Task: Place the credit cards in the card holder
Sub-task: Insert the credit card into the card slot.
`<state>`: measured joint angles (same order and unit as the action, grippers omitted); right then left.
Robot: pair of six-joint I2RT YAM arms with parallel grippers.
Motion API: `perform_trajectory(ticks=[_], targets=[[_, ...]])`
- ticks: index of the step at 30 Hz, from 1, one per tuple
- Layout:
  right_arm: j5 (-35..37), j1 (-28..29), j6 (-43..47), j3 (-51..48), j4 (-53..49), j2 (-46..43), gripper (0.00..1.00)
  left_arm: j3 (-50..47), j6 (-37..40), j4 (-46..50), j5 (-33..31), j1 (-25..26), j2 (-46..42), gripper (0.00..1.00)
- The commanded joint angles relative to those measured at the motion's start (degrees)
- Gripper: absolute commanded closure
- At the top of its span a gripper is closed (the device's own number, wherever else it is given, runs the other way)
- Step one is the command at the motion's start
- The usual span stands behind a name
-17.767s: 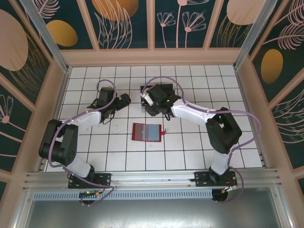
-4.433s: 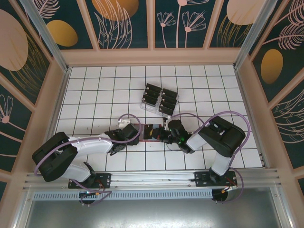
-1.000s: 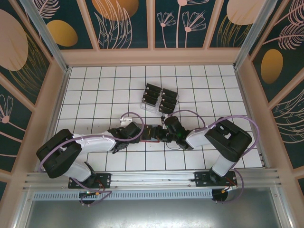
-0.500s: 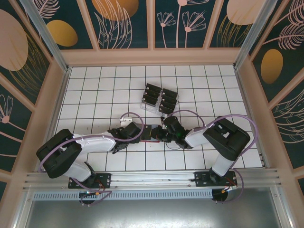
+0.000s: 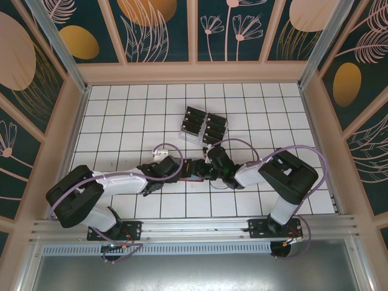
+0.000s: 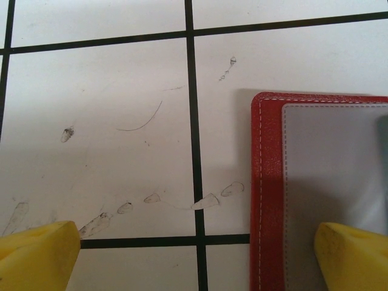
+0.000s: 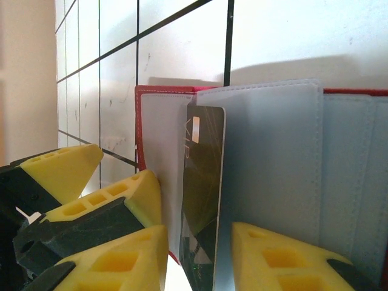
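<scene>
The red card holder (image 5: 193,170) lies open on the tiles between my two grippers. In the right wrist view a black credit card (image 7: 203,182) stands tucked behind a greyish-lilac pocket of the card holder (image 7: 267,151). My right gripper (image 7: 197,260) is open, its yellow fingers apart on either side of the card with a gap to each. My left gripper (image 6: 197,260) is open wide, and its right fingertip (image 6: 354,254) rests on the card holder's (image 6: 267,182) inner pocket near the red edge. From above, the left gripper (image 5: 159,170) and right gripper (image 5: 209,168) flank the holder.
A clear tiered rack (image 5: 203,125) with several more black cards stands less than a tile behind the holder. The left gripper's yellow fingers (image 7: 139,194) show close beside the right one. Wooden walls (image 5: 194,73) ring the tiled floor.
The right gripper's jaws have parted from the black card, which stays in the pocket. The right wrist has shifted back toward me. The left arm has come down to the card holder.
</scene>
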<state>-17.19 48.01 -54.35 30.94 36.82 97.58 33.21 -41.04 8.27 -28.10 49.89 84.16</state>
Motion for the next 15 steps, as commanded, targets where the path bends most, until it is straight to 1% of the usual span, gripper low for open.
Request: perform_trajectory(ticks=[1,6,11,15], targets=[[2.52,0.17,1.18,-0.31,-7.3,-1.57,0.65,0.88,-0.46,4.19,-1.66,0.03,-2.51,0.01],[5.0,0.17,4.31,1.86,-14.49,-4.18,0.62,3.91,0.37,7.67,-5.1,-0.72,-4.91,0.01],[7.06,0.17,6.81,3.86,-19.72,-5.38,0.62,3.68,1.24,7.55,-4.13,-4.36,-6.25,0.01],[7.08,0.27,7.43,4.9,-20.79,-4.97,0.66,3.09,1.54,7.44,-3.38,-5.9,-5.81,0.01]])
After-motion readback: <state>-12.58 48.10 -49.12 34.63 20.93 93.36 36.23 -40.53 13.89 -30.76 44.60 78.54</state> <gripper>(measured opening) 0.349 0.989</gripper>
